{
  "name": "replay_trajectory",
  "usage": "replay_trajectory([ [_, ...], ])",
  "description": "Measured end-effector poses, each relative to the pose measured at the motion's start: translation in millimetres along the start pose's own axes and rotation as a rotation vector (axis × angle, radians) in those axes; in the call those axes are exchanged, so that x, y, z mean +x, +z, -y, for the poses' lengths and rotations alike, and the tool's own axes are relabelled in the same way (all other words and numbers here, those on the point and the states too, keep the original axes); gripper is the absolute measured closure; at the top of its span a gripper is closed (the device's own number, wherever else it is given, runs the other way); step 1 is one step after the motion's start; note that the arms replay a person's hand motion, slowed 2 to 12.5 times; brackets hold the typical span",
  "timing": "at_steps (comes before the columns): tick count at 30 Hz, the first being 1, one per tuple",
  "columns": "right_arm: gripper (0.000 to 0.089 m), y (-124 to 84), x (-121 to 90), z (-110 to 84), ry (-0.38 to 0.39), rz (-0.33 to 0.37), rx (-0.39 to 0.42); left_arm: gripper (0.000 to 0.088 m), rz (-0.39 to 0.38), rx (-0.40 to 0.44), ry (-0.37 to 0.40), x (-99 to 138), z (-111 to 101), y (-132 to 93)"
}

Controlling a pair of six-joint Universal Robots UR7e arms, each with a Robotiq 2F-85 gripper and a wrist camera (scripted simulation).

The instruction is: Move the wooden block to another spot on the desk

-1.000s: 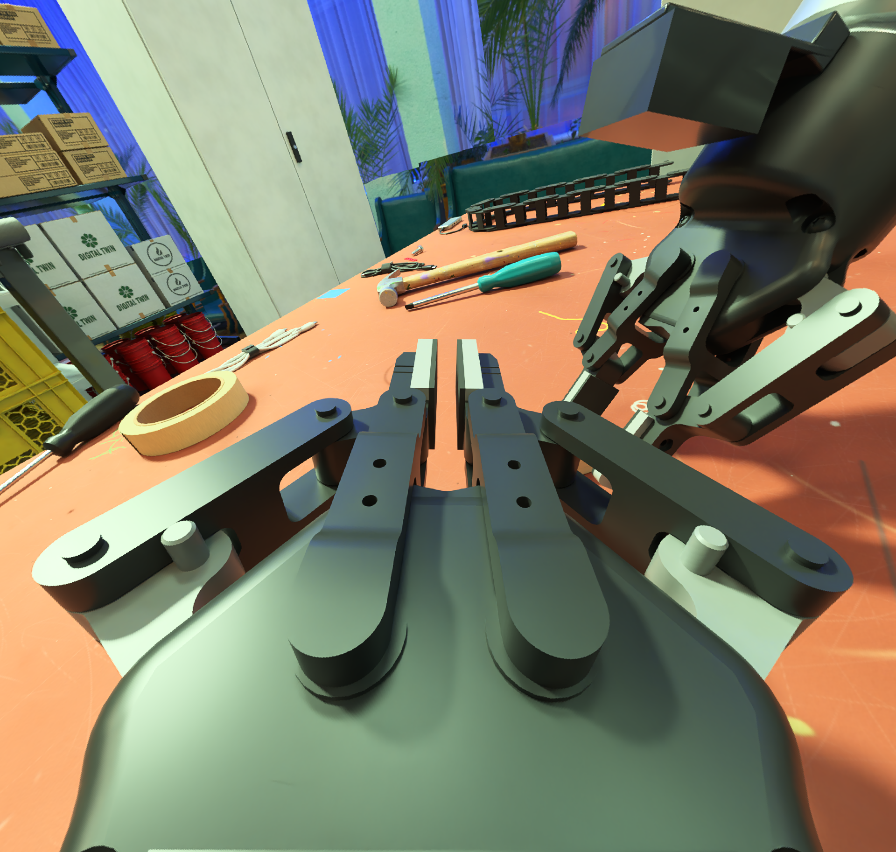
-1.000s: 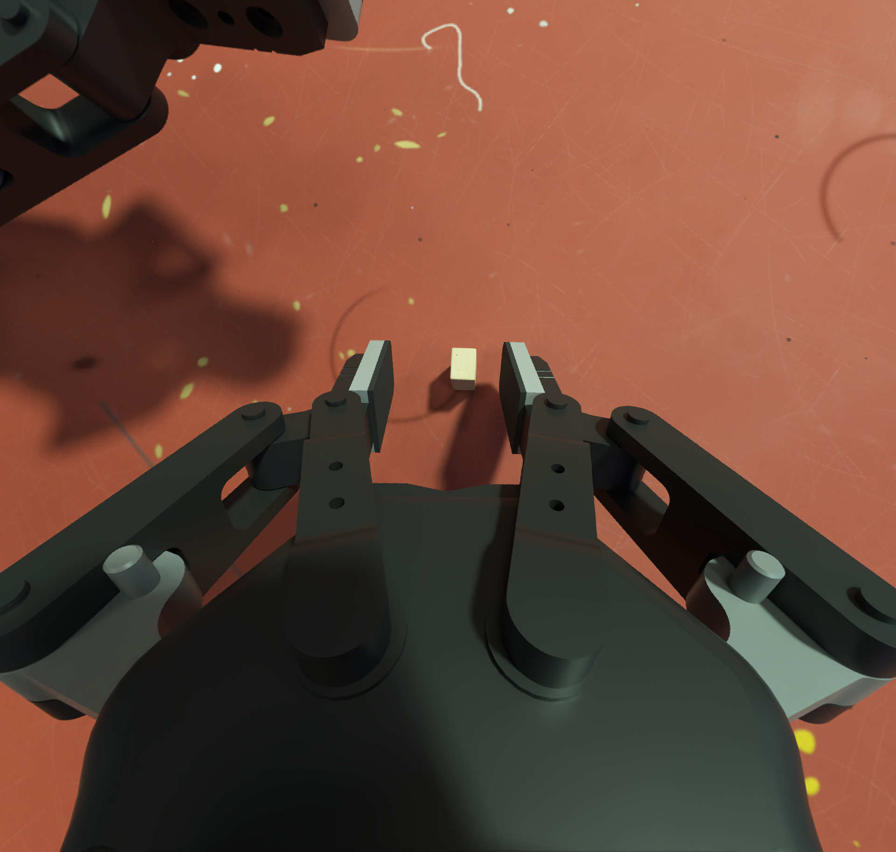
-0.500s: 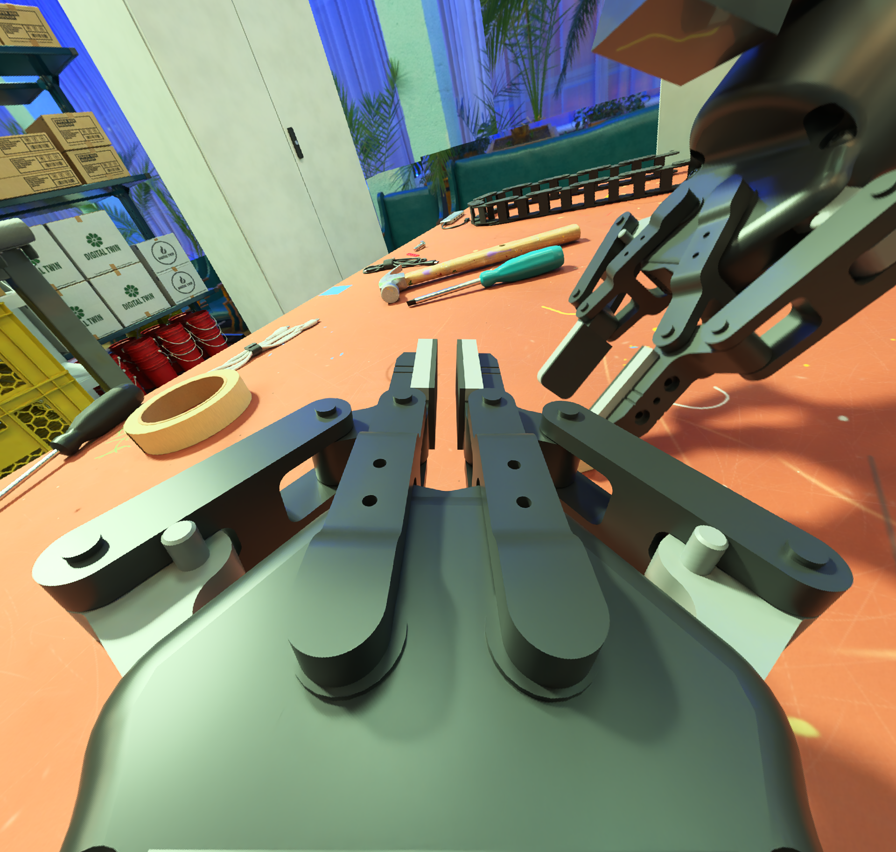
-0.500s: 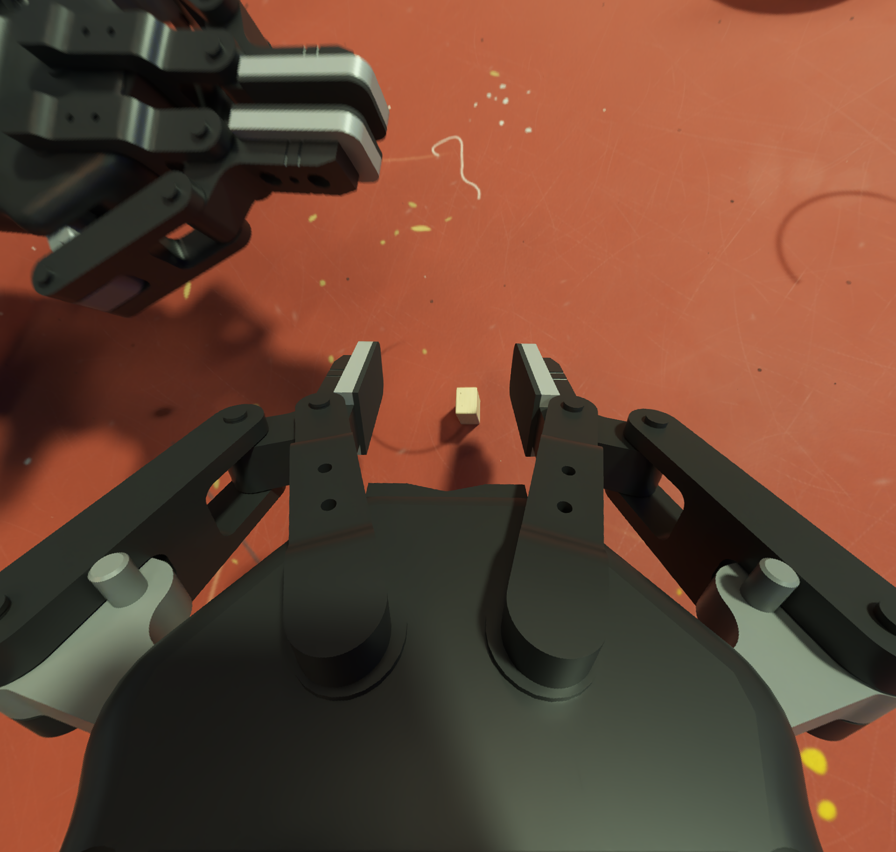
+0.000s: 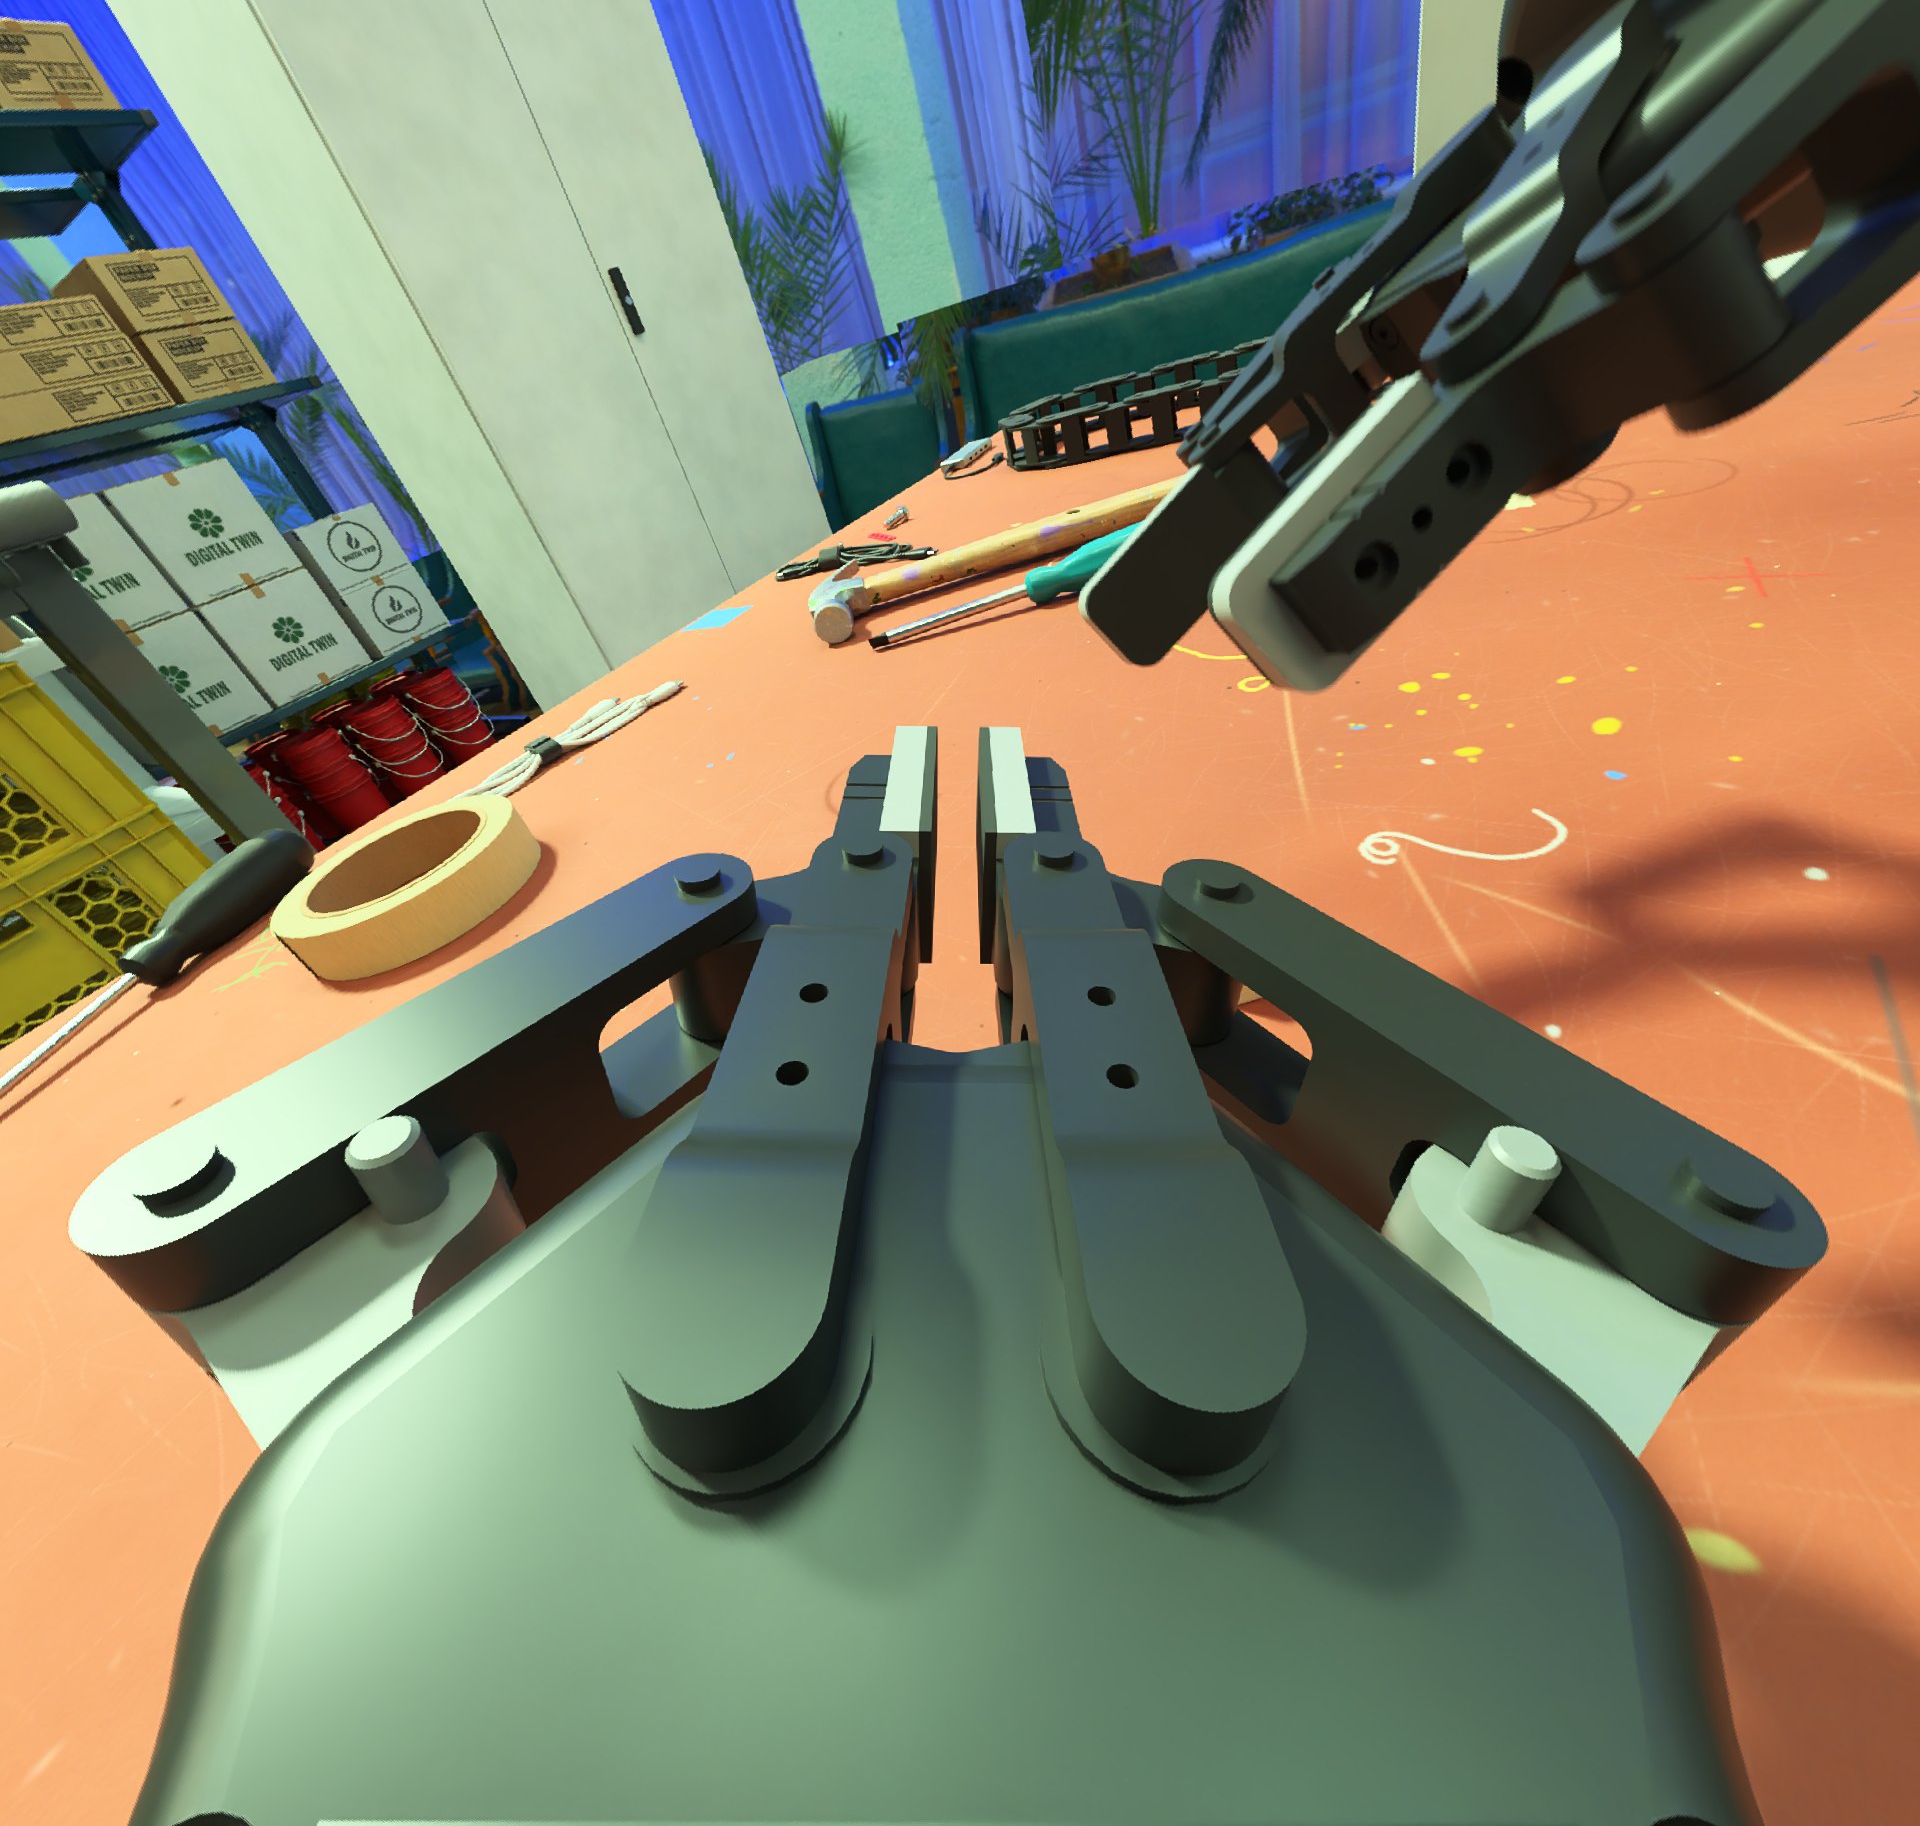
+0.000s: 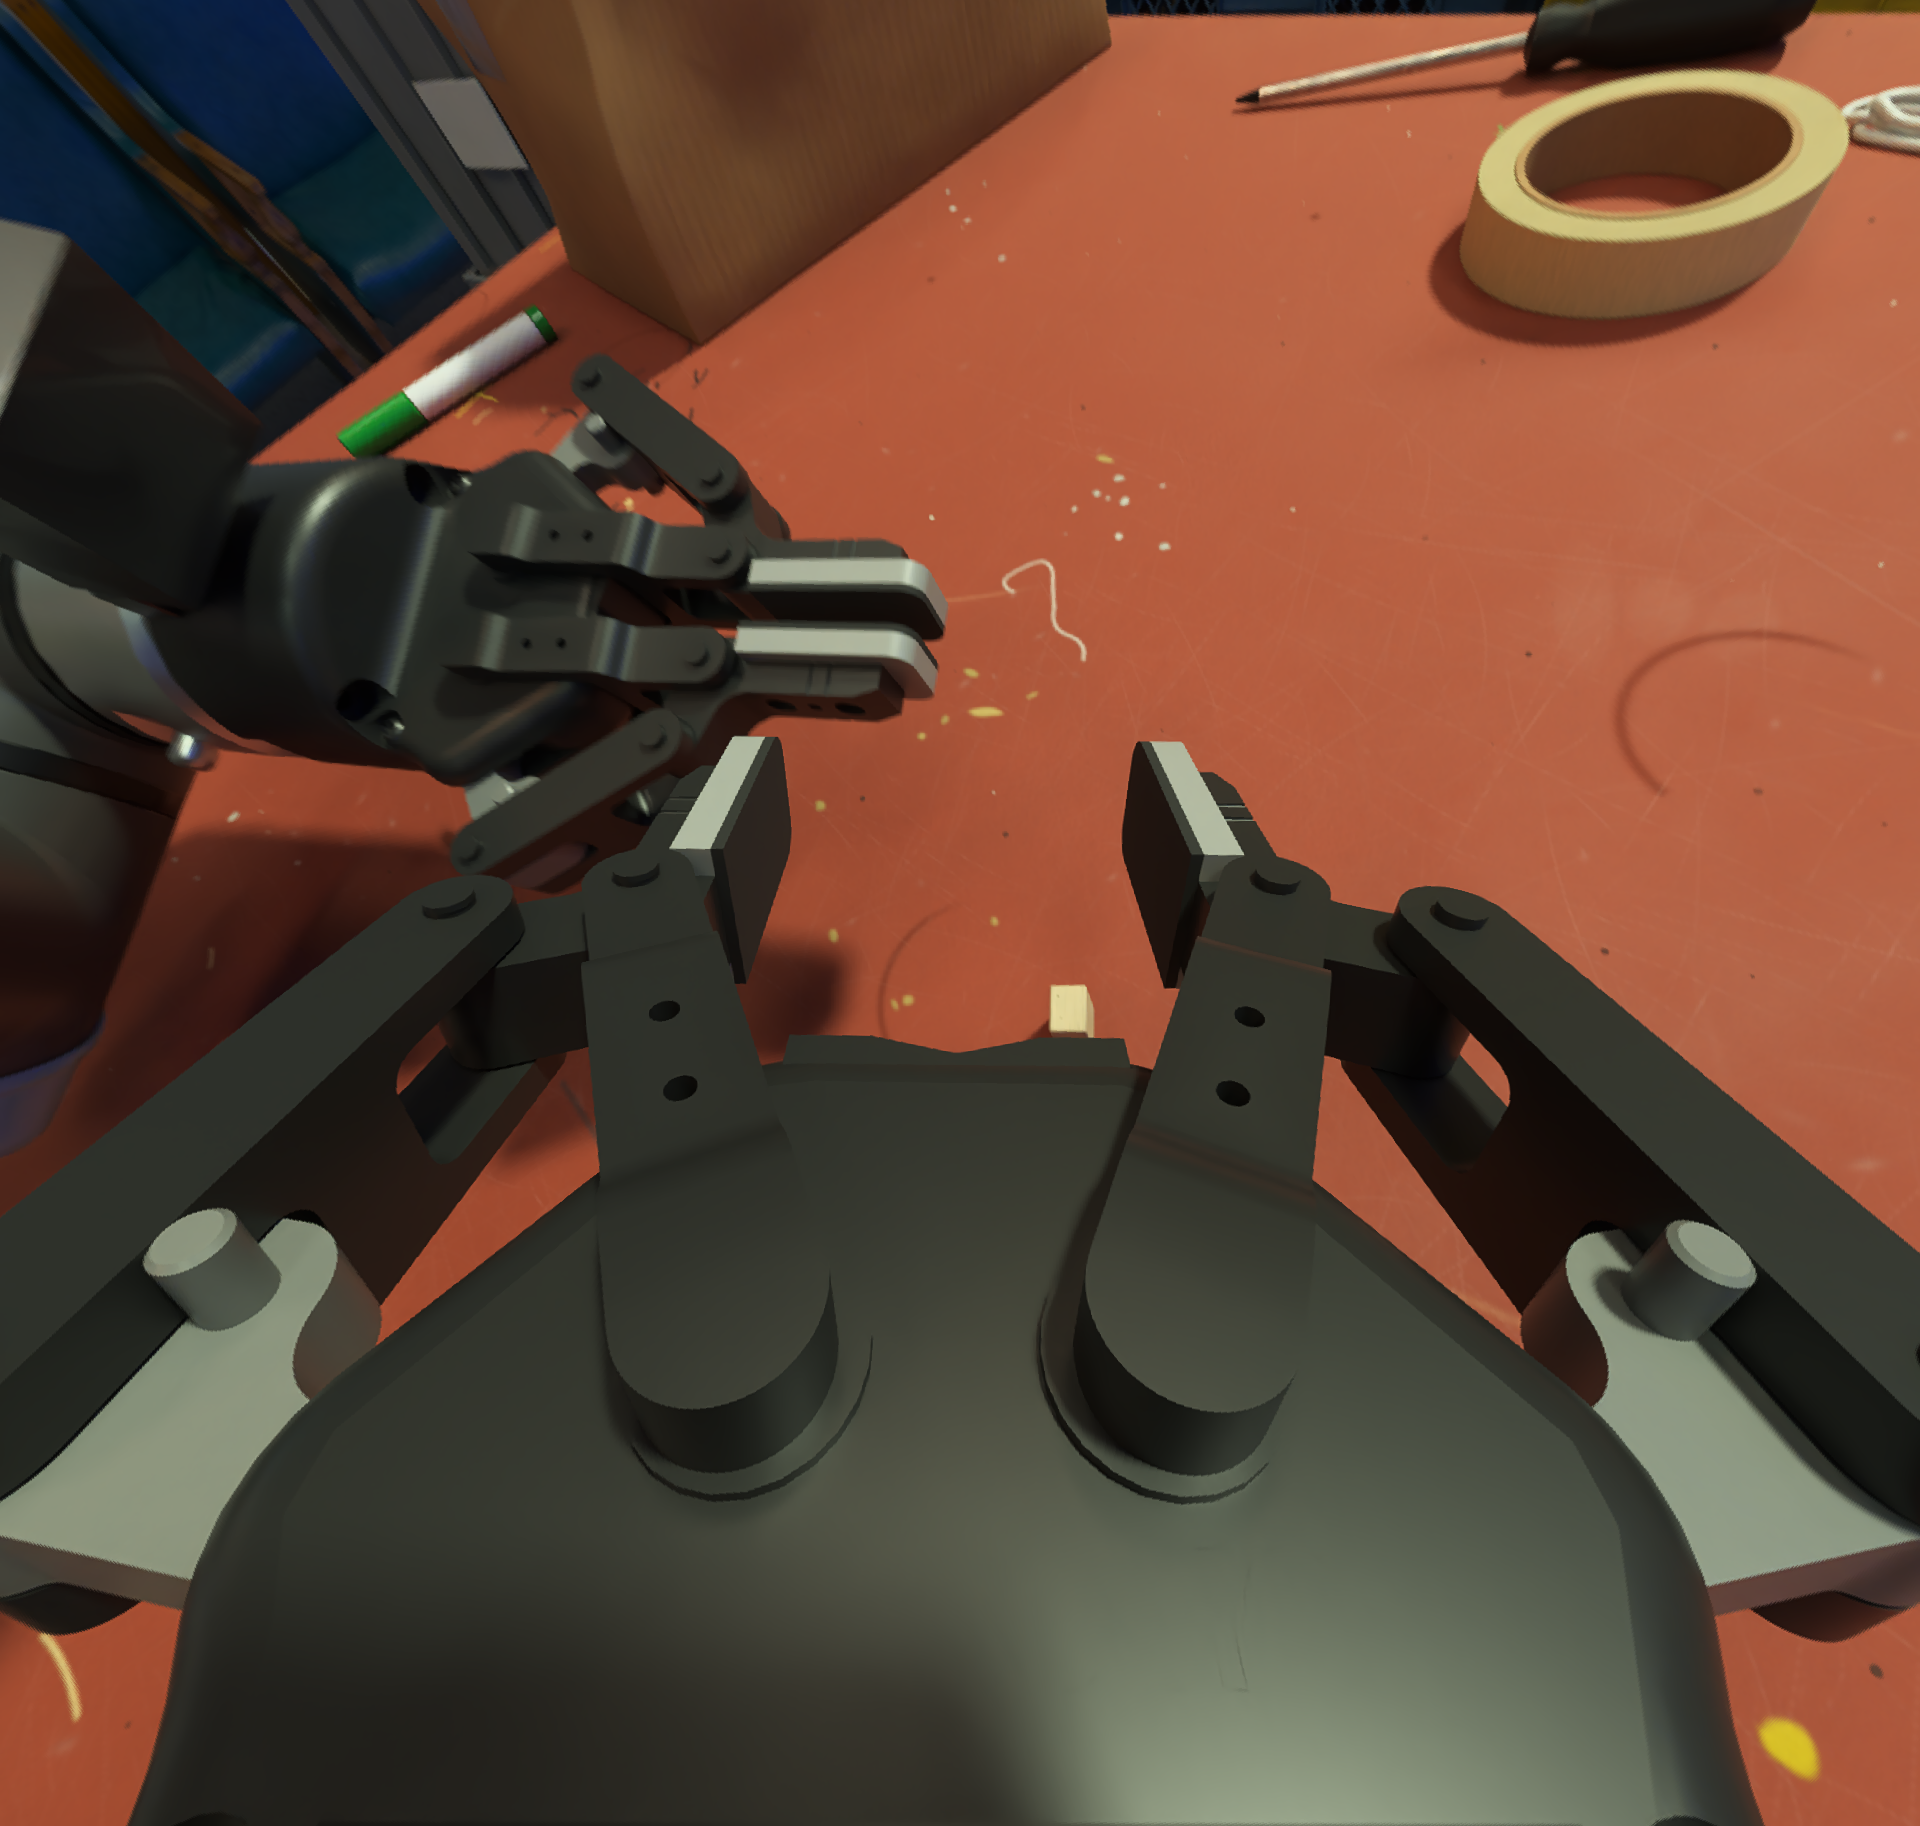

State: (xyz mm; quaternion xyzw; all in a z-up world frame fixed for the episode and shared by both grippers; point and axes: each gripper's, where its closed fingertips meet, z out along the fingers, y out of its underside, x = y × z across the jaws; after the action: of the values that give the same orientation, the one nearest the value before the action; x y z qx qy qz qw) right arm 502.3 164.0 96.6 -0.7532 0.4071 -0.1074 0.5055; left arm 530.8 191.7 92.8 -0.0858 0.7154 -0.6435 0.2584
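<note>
The wooden block (image 6: 1070, 1009), a small pale cube, lies on the red desk (image 6: 1351, 550). In the right wrist view it shows low between the bases of my fingers, partly hidden by the gripper body. My right gripper (image 6: 951, 841) is open and empty, held well above the block. It also shows in the left wrist view (image 5: 1216, 623) at the upper right, above the desk. My left gripper (image 5: 956, 779) is shut and empty, with a thin gap between its pads, low over the desk. It shows at the left of the right wrist view (image 6: 928, 633).
A tape roll (image 6: 1652, 187) and a black-handled screwdriver (image 6: 1662, 5) lie at the far right. A cardboard box (image 6: 790, 83) and a green marker (image 6: 447, 384) lie at the far left. A hammer (image 5: 987, 561), a teal screwdriver (image 5: 1070, 571), a cable chain (image 5: 1112, 415) and white rope (image 5: 582, 732) lie farther off.
My right gripper has opened wider, risen and tilted up away from the block, which stays on the desk. My left gripper has not moved.
</note>
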Motion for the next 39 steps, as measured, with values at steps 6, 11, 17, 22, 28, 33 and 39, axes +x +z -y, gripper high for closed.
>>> replay_trajectory([
  [6, 0.0293, -3, -12, 17.8, -0.002, 0.041, 0.03, 0.0813, -0.003, -0.001, 0.009, 1, 0, 0],
  [11, 0.0274, -2, -20, 26.5, -0.023, 0.055, 0.026, 0.0813, -0.007, 0.002, 0.015, 3, 0, 0],
  [17, 0.0251, 2, -24, 31.5, -0.049, 0.047, 0.008, 0.0813, -0.011, 0.007, 0.014, 3, 1, 0],
  [22, 0.0245, 6, -25, 32.7, -0.054, 0.042, -0.009, 0.0813, -0.012, 0.01, 0.014, 3, 2, 0],
  [28, 0.0239, 11, -27, 32.2, -0.045, 0.051, -0.026, 0.0813, -0.012, 0.014, 0.014, 4, 2, 0],
  [33, 0.0236, 13, -28, 30.4, -0.043, 0.051, -0.043, 0.0813, -0.011, 0.018, 0.015, 3, 3, 0],
  [39, 0.0232, 15, -27, 29.2, -0.048, 0.043, -0.052, 0.0812, -0.009, 0.017, 0.013, 3, 3, 0],
])
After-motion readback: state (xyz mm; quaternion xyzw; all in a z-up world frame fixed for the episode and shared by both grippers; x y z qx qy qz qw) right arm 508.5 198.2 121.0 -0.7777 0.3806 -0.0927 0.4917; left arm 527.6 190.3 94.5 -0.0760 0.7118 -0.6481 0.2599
